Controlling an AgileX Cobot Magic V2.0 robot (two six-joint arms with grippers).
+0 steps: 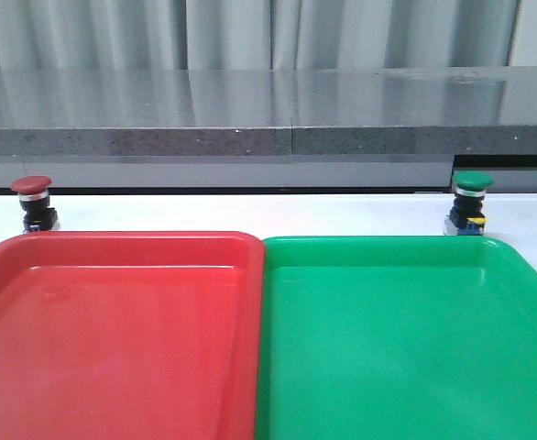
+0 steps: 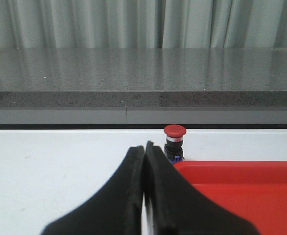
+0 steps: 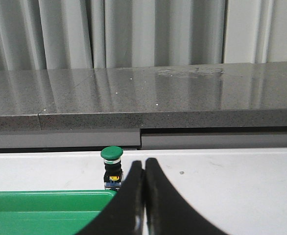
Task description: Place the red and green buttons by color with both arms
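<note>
On the white table [image 1: 250,213], the red button [image 1: 33,203] stands upright just behind the far left corner of the red tray [image 1: 113,275], and the green button [image 1: 470,202] stands upright just behind the far right part of the green tray [image 1: 406,275]. Both trays lie side by side, edges touching. Left gripper [image 2: 145,149] has its fingers pressed together, holding nothing, near the red button. Right gripper [image 3: 144,166] is likewise closed and empty, near the green button.
</note>
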